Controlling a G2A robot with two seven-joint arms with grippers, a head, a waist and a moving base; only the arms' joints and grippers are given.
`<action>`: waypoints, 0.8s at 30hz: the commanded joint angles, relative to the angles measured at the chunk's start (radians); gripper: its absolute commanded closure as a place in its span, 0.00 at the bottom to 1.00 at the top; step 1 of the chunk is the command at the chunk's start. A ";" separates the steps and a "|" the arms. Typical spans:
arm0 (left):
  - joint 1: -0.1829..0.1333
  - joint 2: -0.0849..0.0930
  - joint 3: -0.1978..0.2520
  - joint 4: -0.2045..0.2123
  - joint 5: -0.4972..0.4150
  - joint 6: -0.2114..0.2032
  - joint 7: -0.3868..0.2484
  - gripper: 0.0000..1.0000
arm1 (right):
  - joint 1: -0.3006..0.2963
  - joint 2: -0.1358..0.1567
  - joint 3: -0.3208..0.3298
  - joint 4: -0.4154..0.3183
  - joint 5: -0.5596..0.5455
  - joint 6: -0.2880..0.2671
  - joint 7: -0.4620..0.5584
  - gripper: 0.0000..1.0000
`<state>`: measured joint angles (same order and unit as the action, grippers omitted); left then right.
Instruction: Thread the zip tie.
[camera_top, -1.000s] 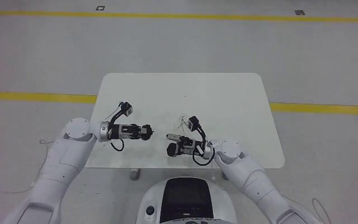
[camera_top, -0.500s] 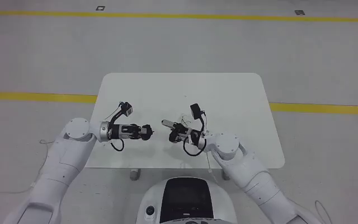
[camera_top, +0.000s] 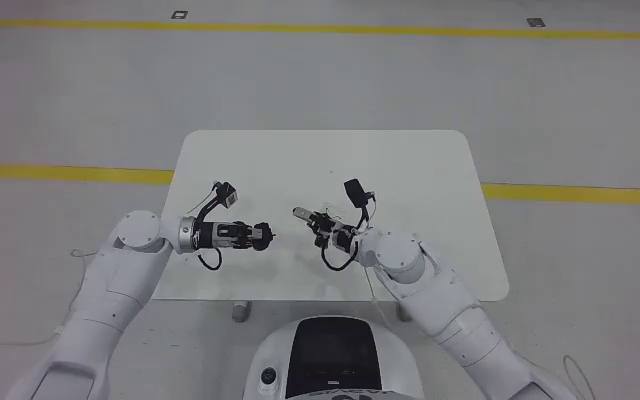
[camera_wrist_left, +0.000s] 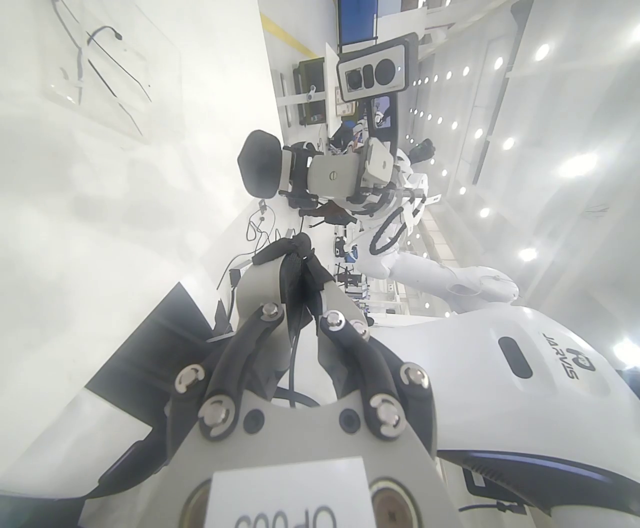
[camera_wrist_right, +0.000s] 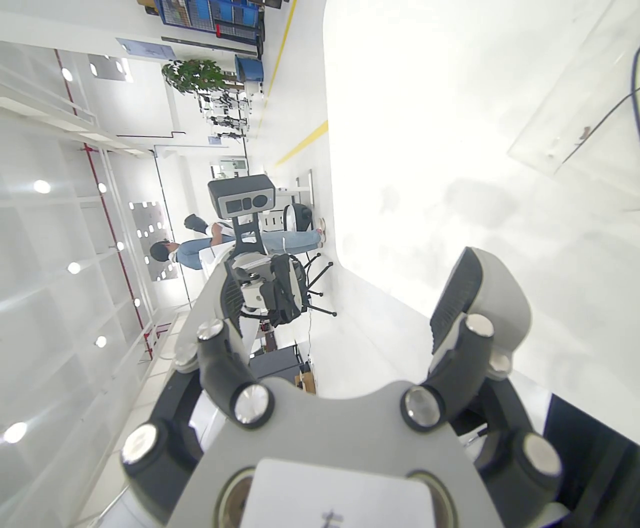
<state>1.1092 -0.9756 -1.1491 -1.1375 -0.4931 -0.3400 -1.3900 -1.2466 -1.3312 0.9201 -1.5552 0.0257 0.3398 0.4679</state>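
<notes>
Left gripper (camera_top: 265, 236) hangs above the table (camera_top: 420, 170), on its near side. The fingers are pressed together on a thin black zip tie (camera_wrist_left: 294, 345), whose strap runs back between them toward the palm.

Facing it, the right gripper (camera_top: 308, 216) hovers a little apart from it, fingers spread wide with nothing between the ribbed pads (camera_wrist_right: 460, 295).

Farther in on the table lies a clear sheet (camera_wrist_right: 565, 115), near the right gripper, with loose zip ties (camera_wrist_left: 115, 70) lying on it as thin dark curved strips.

On writing, there is a white left label (camera_wrist_left: 285, 495) on the left gripper's base and a right label (camera_wrist_right: 340, 495) on the other. The frame edge cuts through the print on both, so neither can be read whole.
</notes>
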 joint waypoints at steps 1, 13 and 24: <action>0.000 0.000 0.000 0.000 0.000 0.000 0.000 1.00 | 0.001 0.000 -0.002 -0.001 -0.014 0.000 -0.010 0.00; 0.000 0.000 0.000 0.000 0.000 0.000 0.000 1.00 | 0.142 -0.047 -0.063 0.176 -0.166 0.000 -0.089 0.00; 0.000 0.000 0.000 0.000 0.000 0.000 0.000 1.00 | 0.255 -0.134 -0.106 0.413 -0.239 0.000 -0.072 0.00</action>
<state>1.1092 -0.9756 -1.1491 -1.1375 -0.4931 -0.3400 -1.3900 -0.9913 -1.4660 0.8144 -1.1401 -0.2142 0.3400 0.3964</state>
